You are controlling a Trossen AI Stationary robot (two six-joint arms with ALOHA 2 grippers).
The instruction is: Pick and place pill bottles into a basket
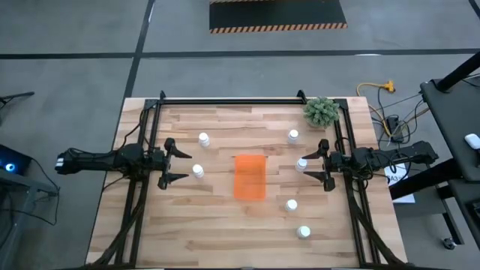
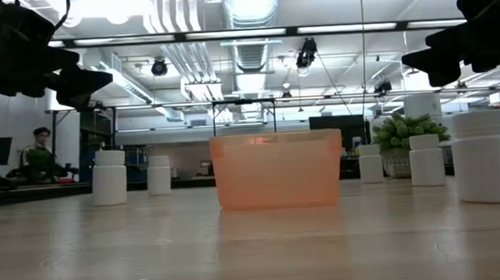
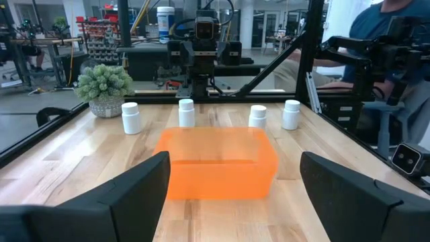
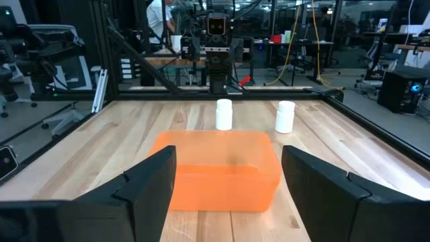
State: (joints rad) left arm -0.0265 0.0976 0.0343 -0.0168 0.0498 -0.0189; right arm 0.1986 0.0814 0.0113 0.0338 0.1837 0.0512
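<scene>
The orange basket [image 1: 250, 177] stands on its base at the table's middle and also shows in the low view [image 2: 277, 168]. Six white pill bottles stand upright around it. Two are to its left [image 1: 203, 139] [image 1: 198, 171], two to its right [image 1: 293, 136] [image 1: 301, 165], and two toward the near right [image 1: 292, 205] [image 1: 303, 232]. My left gripper [image 1: 186, 165] is open and empty, raised left of the basket and facing it [image 3: 235, 161]. My right gripper [image 1: 307, 167] is open and empty, raised right of the basket [image 4: 228, 153].
A green bushy plant in a pot [image 1: 321, 111] stands at the far right corner. A black frame [image 1: 229, 100] runs along the table's far edge and sides. People show in the room beyond the table [image 3: 376, 27].
</scene>
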